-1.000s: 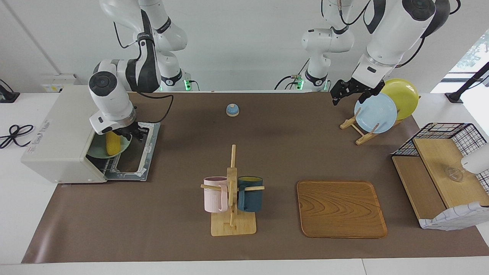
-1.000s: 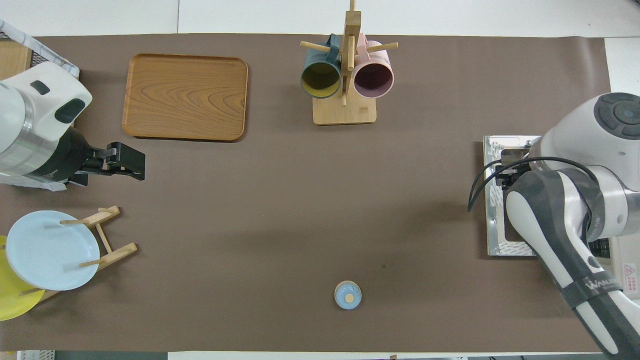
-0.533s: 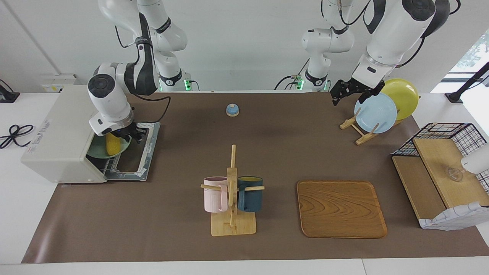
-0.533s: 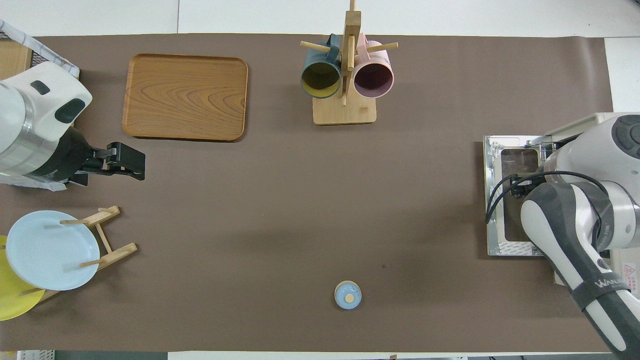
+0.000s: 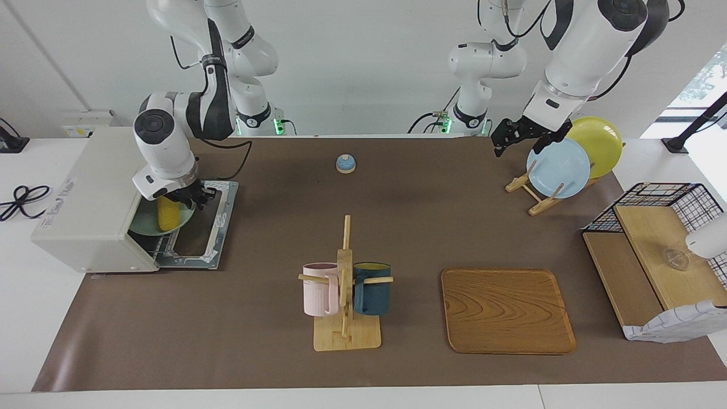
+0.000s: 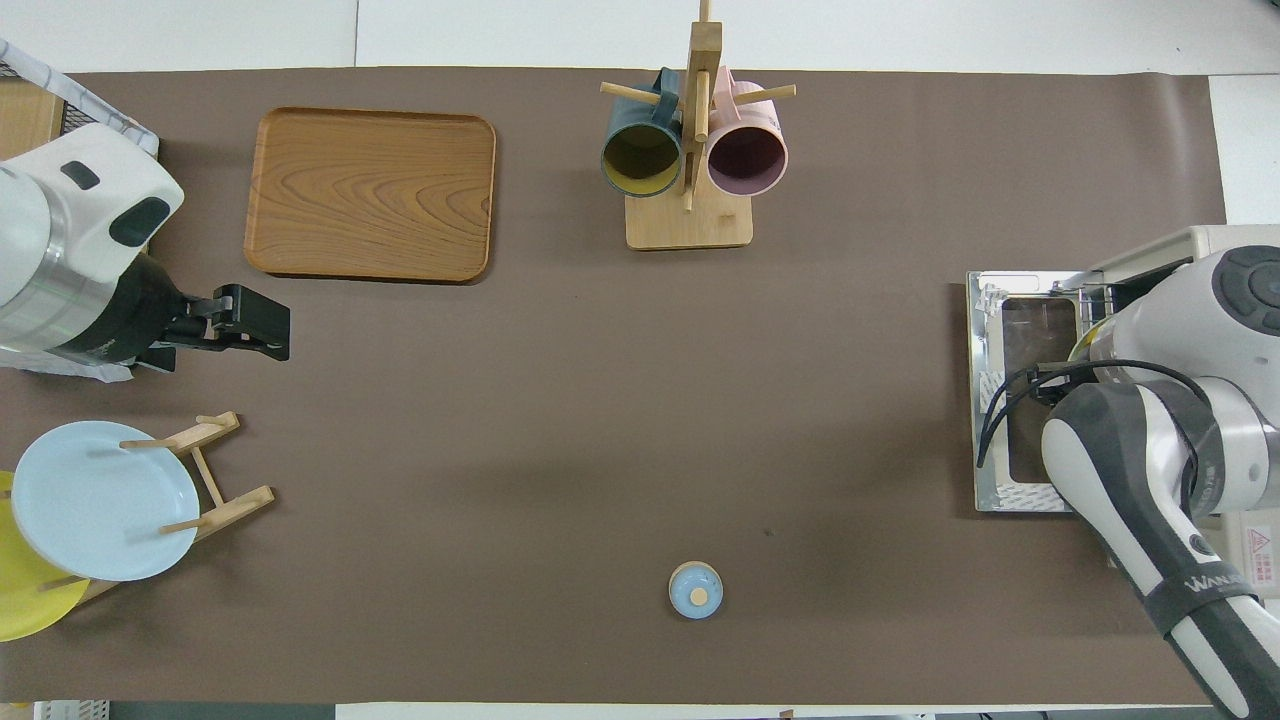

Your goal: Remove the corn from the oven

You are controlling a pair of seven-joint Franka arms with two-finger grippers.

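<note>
Since earlier, right gripper (image 5: pixel 183 199) shifted deeper into oven (image 5: pixel 91 204) mouth, onto plate's rim; my grip unreadable. Left gripper (image 5: pixel 507 138) waits, spread wide.

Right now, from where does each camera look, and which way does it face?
Facing view: high across the table, facing the robots; both arms show, the right gripper at the corn in the open oven, the left gripper waiting over the plate rack.
Overhead view: above the robots' end, looking steeply down; the right arm's wrist covers the oven mouth.
Shared: bell, mug rack, wooden tray.
</note>
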